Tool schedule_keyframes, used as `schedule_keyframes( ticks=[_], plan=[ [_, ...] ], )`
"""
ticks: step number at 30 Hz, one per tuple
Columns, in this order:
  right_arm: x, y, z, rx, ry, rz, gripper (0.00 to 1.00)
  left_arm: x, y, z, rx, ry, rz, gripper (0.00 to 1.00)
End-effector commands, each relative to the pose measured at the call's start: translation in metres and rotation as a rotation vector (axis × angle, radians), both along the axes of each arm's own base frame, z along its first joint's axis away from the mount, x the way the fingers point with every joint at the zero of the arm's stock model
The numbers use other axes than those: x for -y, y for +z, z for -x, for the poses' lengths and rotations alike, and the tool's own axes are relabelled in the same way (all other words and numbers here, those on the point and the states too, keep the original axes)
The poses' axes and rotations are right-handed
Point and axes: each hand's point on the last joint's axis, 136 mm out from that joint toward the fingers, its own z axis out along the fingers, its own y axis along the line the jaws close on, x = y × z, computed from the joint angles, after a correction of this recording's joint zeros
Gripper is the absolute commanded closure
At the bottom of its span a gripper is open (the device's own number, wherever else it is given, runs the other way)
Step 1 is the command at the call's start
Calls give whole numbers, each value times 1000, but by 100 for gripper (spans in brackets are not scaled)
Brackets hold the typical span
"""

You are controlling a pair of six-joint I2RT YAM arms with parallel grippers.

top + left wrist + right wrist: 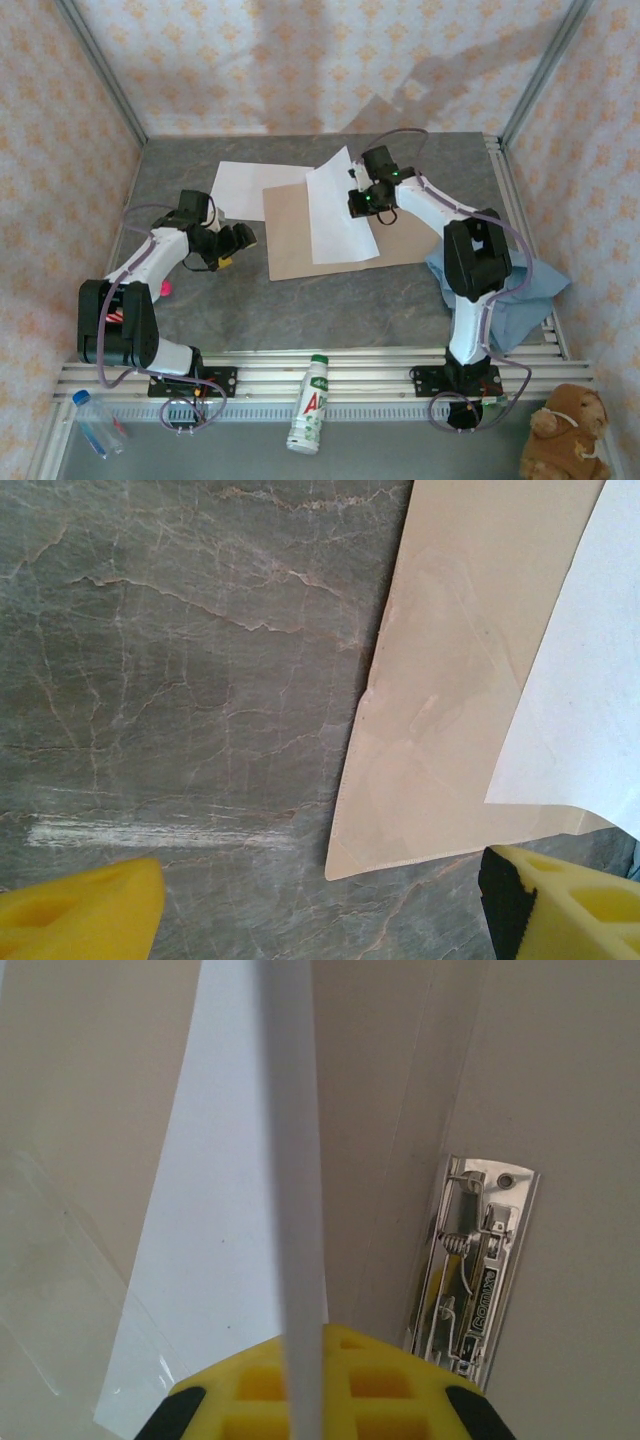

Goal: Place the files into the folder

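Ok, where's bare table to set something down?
Bare: the table strip between folder and front rail, from left end effector to blue cloth. Crowded: centre, where the right end effector holds the lifted sheet over the folder, second sheet behind.

On the grey marble-patterned table, a crumpled light blue cloth lies at the right edge, while a white plastic bottle with a green label, a clear blue-capped bottle and a brown plush toy sit along the near side.

grey marbled table bears the folder, one sheet, blue cloth.
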Motion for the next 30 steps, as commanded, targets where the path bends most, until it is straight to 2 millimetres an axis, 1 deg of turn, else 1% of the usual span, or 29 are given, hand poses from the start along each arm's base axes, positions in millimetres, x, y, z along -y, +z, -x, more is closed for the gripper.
schedule_keyframes(
  ticks=[1, 9, 14, 23, 28, 30],
  plan=[
    [2, 2, -7, -24, -51, -38, 100, 1, 0, -1, 3, -4, 14, 17],
    [-7, -9, -20, -47, -66, -76, 100, 2, -3, 0, -7, -12, 18, 17],
    [-12, -14, -23, -58, -58, -92, 100, 2, -4, 0, -10, -14, 16, 17],
    [-23, -15, -3, -82, 34, -153, 100, 3, -6, -1, -16, -21, 20, 17],
    [-15, -11, 1, -45, 66, -111, 100, 3, -8, -1, -22, -22, 25, 17],
    [-16, -8, 3, -35, 90, -105, 100, 4, -9, -2, -22, -24, 25, 17]
  ],
)
